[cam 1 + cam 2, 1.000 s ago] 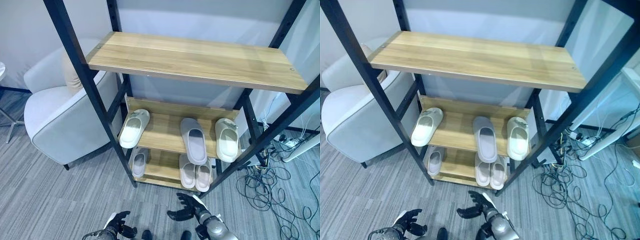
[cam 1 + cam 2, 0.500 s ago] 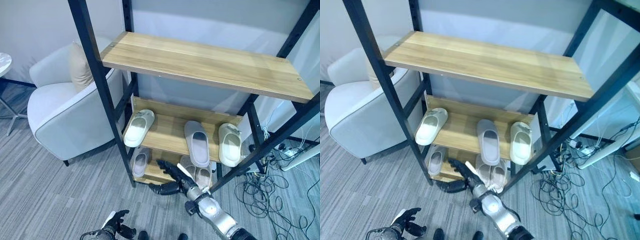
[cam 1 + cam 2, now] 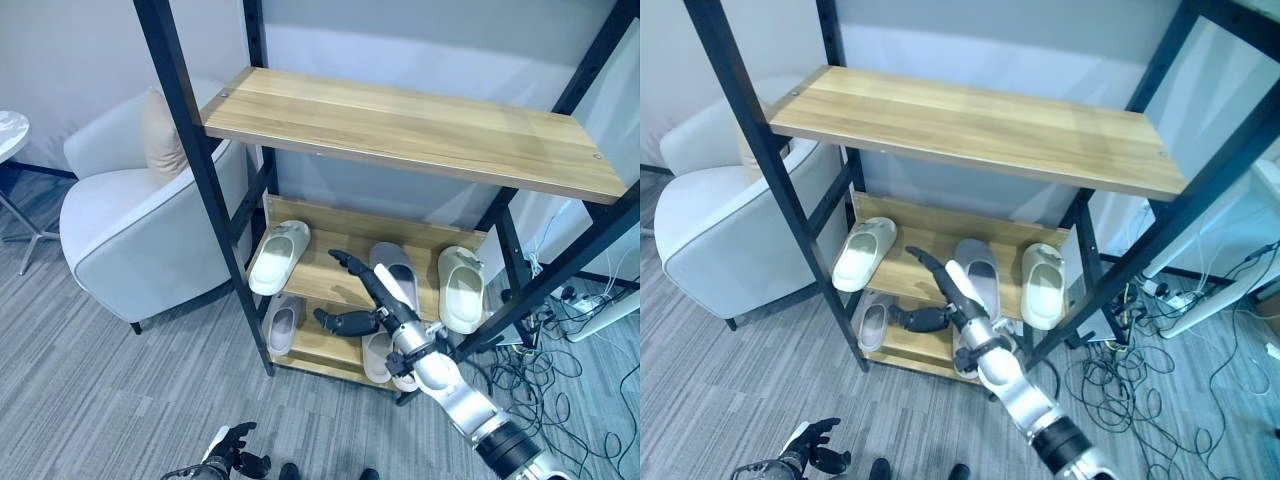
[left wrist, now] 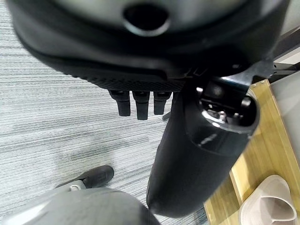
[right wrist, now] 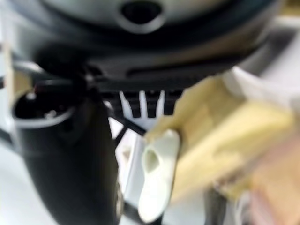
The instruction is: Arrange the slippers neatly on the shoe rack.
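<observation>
The shoe rack's middle shelf carries three slippers: a white one at the left, a grey one in the middle and a white one at the right. On the bottom shelf lie a grey slipper at the left and a grey pair at the right, partly hidden by my right arm. My right hand is open in front of the middle shelf, its fingers stretched along the left side of the middle grey slipper, holding nothing. My left hand hangs low over the floor, fingers relaxed.
A pale armchair with a beige cushion stands left of the rack. Loose cables lie on the carpet at the right. The wooden top shelf juts out above the slippers, between black uprights.
My right hand has risen from near the floor, past the bottom shelf, to the middle shelf beside the grey slipper. The camera shifted slightly. The slippers lie as before.
</observation>
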Motion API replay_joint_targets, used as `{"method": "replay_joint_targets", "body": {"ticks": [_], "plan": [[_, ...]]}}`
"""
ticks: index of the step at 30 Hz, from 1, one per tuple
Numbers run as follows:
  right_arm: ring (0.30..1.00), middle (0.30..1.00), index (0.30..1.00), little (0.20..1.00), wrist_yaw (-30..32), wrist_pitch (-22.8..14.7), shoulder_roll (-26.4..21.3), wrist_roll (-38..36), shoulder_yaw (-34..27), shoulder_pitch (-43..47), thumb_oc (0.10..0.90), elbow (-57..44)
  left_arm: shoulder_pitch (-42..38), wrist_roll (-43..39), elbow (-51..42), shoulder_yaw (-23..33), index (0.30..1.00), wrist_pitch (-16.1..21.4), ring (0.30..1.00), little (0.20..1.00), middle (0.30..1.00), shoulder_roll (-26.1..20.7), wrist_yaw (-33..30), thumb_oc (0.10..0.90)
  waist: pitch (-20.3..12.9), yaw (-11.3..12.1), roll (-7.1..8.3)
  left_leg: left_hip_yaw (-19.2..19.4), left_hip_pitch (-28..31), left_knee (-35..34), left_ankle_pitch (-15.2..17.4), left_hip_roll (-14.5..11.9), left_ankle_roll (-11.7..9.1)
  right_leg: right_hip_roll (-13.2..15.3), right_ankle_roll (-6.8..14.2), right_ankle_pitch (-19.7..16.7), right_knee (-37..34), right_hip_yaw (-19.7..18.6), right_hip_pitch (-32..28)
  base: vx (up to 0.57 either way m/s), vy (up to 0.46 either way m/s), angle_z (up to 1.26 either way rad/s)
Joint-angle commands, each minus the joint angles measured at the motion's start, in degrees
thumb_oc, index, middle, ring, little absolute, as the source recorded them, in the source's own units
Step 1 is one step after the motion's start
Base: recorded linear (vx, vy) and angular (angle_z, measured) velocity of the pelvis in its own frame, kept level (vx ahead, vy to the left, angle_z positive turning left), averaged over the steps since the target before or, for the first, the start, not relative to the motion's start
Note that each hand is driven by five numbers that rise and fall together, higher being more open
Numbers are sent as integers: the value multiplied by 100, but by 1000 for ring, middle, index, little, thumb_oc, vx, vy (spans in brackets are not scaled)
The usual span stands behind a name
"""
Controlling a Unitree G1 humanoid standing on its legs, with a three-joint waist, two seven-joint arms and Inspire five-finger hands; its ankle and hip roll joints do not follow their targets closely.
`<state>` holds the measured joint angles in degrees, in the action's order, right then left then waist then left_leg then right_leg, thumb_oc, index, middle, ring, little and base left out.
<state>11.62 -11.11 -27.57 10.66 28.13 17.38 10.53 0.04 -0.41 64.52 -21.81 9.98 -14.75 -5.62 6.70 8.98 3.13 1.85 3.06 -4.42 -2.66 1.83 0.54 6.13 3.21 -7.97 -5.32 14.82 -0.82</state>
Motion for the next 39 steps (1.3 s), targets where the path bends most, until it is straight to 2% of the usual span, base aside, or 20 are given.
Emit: {"method": "replay_joint_targets", "body": {"ticks": [1,5,20,30,39], "plan": [[900,900,900,900,554,-389,-169,288,-535,914,800,-543,33,262,160,-467,900,235,900,900,900,427,109,800,-141,252,-50,-631,-246,-58,305,-98,-187,-64,413,645,55,-84,-295,0,0,0],[900,900,900,900,719,-229,-583,555,-680,1046,800,-259,66,221,160,-416,900,225,900,900,900,404,144,800,-116,270,-9,-646,-292,-58,300,-111,-198,-76,411,648,40,-86,-267,0,0,0],[900,900,900,900,974,174,-1593,1286,-947,1206,800,401,62,131,120,-329,900,180,900,900,900,396,204,800,64,172,60,-736,-444,-58,271,-116,-232,-107,406,654,43,-54,-138,4,0,2],[900,900,900,900,1065,331,-1735,1342,-885,1537,800,768,34,9,60,-394,900,171,900,900,900,421,182,800,157,120,63,-717,-503,-58,272,-121,-221,-116,397,652,62,-99,-62,0,0,0],[900,900,900,900,1242,551,-1701,1476,-453,2270,800,1627,-25,-183,-19,-502,900,173,900,900,900,425,97,800,288,174,60,-760,-688,-58,224,-109,-214,-130,392,632,61,-152,119,0,0,0]]}}
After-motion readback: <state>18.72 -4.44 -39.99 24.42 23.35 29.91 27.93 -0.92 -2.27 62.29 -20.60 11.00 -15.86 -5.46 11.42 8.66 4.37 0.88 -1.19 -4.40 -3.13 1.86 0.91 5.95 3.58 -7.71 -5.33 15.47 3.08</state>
